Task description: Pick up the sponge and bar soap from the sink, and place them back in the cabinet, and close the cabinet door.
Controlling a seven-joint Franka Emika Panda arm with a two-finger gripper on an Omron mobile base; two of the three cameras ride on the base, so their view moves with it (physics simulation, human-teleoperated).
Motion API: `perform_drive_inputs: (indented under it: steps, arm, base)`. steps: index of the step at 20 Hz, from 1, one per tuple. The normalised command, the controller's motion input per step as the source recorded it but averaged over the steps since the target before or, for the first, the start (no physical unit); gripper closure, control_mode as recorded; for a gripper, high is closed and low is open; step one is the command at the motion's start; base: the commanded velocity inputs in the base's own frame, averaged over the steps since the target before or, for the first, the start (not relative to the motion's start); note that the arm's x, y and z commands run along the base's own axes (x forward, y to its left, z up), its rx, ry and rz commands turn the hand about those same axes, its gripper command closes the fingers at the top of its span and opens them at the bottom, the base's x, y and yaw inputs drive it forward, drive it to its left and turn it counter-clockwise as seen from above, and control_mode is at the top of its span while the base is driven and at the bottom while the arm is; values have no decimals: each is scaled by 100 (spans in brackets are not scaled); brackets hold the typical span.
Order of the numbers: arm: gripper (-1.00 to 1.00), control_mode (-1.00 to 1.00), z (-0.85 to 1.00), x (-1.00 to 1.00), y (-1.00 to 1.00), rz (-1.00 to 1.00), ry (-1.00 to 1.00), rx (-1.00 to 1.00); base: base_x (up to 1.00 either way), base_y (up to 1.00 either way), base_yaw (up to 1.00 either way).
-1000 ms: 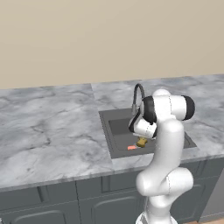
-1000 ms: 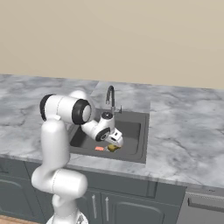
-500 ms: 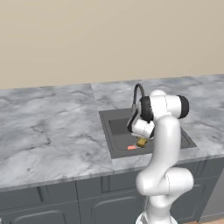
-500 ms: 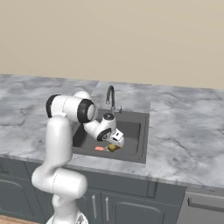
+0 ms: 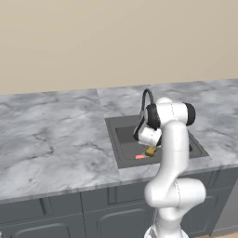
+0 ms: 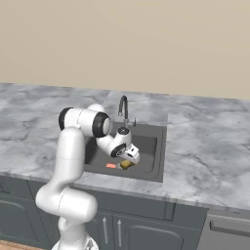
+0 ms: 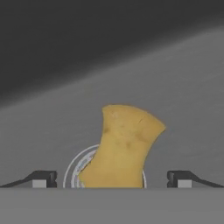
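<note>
Sponge (image 7: 120, 146) pickup was the step in hand. The gripper (image 7: 111, 178) hung low inside the sink (image 5: 122, 151), its jaws spread wide and holding nothing, with the yellow-brown block lying between the two fingertips (image 7: 43, 178) in the hand view and partly covering the round drain ring (image 7: 73, 170) on the basin floor. No contact between the pads and the sponge could be made out; a clear gap showed on each side.

From the right base view the sponge (image 6: 126, 165) sat on the sink floor right under the hand, and the bar soap (image 6: 111, 166) lay just beside it, toward the arm's side. The left base view showed the same pair, the sponge (image 5: 150, 151) next to the bar soap (image 5: 139, 157), near the front wall of the basin. The faucet (image 6: 123, 108) stood at the back edge.

Judged from this, the next move called for a short further descent so the fingers straddled the block, then a squeeze and a lift clear of the basin rim. Both items remained to be carried to the cabinet.
</note>
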Motion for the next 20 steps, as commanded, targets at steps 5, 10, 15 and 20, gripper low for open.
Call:
perform_drive_inputs:
  steps: [5, 10, 15, 20]
  arm:
    - [-100, -100, -22, 21, -5, 0, 0, 0]
    - [-100, -100, -11, 11, -5, -1, 0, 0]
    - [-100, -100, -9, 0, -4, 0, 0, 0]
    - [-100, -100, -9, 0, -5, 0, 0, 0]
  base:
    - [0, 0, 0]
    - [0, 0, 0]
    - [0, 0, 0]
    - [0, 0, 0]
